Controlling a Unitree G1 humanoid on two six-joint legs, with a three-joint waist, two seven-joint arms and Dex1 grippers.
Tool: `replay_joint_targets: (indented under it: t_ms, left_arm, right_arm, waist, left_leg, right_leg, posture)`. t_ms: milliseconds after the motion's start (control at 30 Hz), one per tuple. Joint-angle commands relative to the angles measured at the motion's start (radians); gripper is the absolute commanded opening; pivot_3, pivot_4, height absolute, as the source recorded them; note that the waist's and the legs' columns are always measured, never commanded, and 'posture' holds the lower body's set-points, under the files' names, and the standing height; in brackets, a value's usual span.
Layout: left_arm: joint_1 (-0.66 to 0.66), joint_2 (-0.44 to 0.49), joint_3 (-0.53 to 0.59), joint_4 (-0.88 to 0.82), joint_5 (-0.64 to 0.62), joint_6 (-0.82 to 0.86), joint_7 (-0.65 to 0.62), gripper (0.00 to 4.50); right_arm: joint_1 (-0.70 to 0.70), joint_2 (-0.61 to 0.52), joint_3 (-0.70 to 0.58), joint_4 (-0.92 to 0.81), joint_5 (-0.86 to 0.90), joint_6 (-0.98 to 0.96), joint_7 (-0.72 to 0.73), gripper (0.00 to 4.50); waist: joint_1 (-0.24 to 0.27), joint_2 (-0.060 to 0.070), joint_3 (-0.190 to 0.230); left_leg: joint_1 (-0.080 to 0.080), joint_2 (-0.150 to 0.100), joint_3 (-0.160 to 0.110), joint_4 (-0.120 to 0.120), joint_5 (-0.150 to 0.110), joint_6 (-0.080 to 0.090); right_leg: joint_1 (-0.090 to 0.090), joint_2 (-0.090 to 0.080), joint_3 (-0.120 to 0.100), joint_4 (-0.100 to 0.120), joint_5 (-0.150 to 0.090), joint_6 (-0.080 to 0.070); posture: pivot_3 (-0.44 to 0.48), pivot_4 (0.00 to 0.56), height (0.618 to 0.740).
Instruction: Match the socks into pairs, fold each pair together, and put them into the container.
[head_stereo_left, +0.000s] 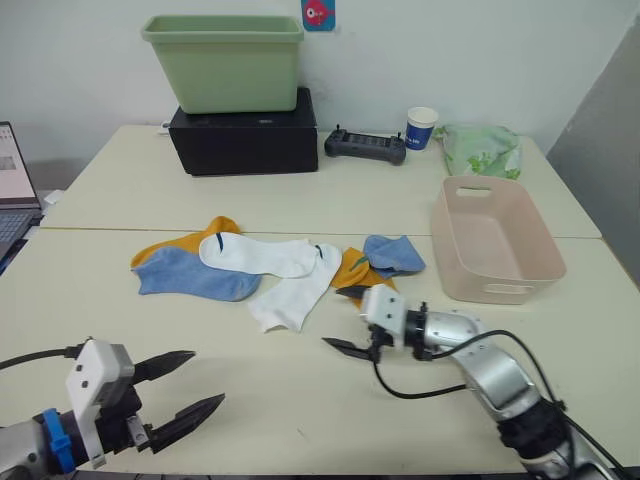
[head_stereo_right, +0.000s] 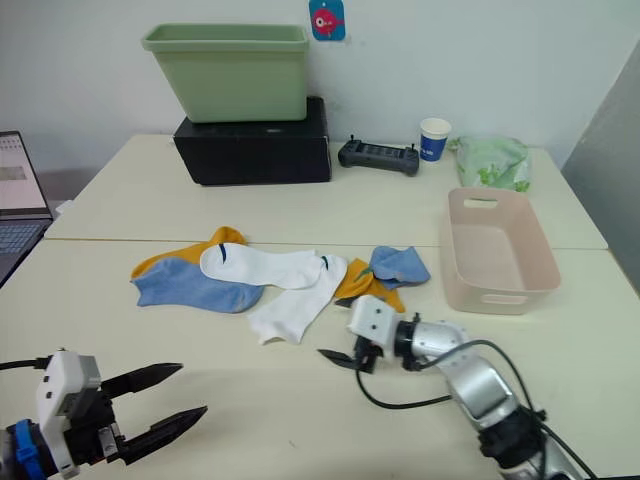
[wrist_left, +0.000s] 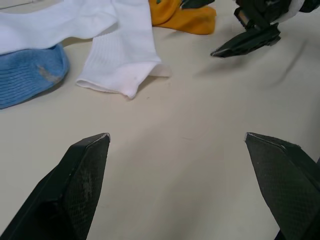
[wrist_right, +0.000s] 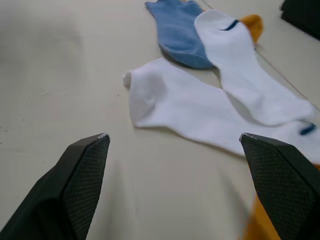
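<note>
The socks lie in a loose row across the middle of the table: a yellow sock and a blue sock to the left, two white socks overlapping in the center, then another yellow sock and blue sock. The right gripper, fingers spread, sits just beside the right yellow sock, which lies at its 12 o'clock. The left gripper, also spread, hovers well apart, socks at its 1 o'clock. The pink tub stands at 2 o'clock from the right gripper.
</note>
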Motion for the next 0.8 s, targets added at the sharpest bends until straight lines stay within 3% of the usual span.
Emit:
replay_joint_targets:
  t_ms: [33, 167, 267, 600, 633, 800]
  left_arm:
    - [0.011, 0.002, 0.038, -0.037, -0.016, -0.004, -0.005, 4.50]
    - [-0.003, 0.011, 0.040, -0.044, -0.028, 0.014, 0.008, 4.50]
    - [-0.027, 0.018, 0.030, -0.057, -0.032, 0.033, 0.031, 4.50]
    - [-0.069, 0.022, 0.006, -0.069, -0.031, 0.076, 0.071, 4.50]
    - [-0.070, 0.021, 0.005, -0.071, -0.031, 0.079, 0.074, 4.50]
    - [-0.054, 0.011, 0.007, -0.074, -0.022, 0.077, 0.071, 4.50]
  right_arm:
    - [-0.057, 0.066, 0.056, 0.064, -0.060, -0.054, -0.021, 4.48]
    - [-0.083, 0.129, 0.073, 0.124, -0.087, -0.039, -0.042, 4.48]
    - [-0.102, 0.195, 0.092, 0.185, -0.121, -0.046, -0.086, 3.86]
    - [-0.112, 0.243, 0.092, 0.222, -0.134, -0.037, -0.092, 0.23]
    - [-0.114, 0.244, 0.091, 0.224, -0.133, -0.039, -0.089, 0.04]
    - [-0.105, 0.169, 0.083, 0.136, -0.071, -0.039, 0.041, 0.04]
  waist:
    - [0.000, 0.000, 0.000]
    - [0.003, 0.000, 0.000]
    - [0.002, -0.001, -0.001]
    - [-0.001, 0.000, 0.000]
    - [-0.001, 0.000, 0.000]
    - [-0.001, 0.000, 0.000]
  left_leg:
    - [-0.001, 0.000, -0.001, 0.000, 0.001, -0.001]
    - [-0.002, 0.000, -0.002, 0.000, 0.001, -0.002]
    - [-0.002, 0.000, -0.002, 0.000, 0.001, -0.003]
    - [-0.002, 0.000, -0.005, 0.000, 0.002, -0.003]
    - [-0.002, 0.000, -0.005, 0.000, 0.002, -0.003]
    - [-0.003, 0.000, -0.005, 0.000, 0.002, -0.003]
  right_leg:
    - [-0.001, 0.000, 0.000, 0.000, 0.000, 0.000]
    - [-0.001, -0.002, -0.003, 0.000, 0.000, 0.000]
    - [-0.001, -0.002, -0.003, 0.001, 0.000, 0.000]
    - [-0.001, -0.002, -0.004, 0.001, 0.000, 0.000]
    - [-0.001, -0.002, -0.005, 0.001, 0.000, 0.000]
    - [-0.001, -0.002, -0.005, 0.001, 0.000, 0.000]
  posture:
    - [0.000, 0.150, 0.720]
    - [0.000, 0.150, 0.720]
    - [0.000, 0.150, 0.720]
    - [0.000, 0.150, 0.720]
    - [0.000, 0.150, 0.720]
    - [0.000, 0.150, 0.720]
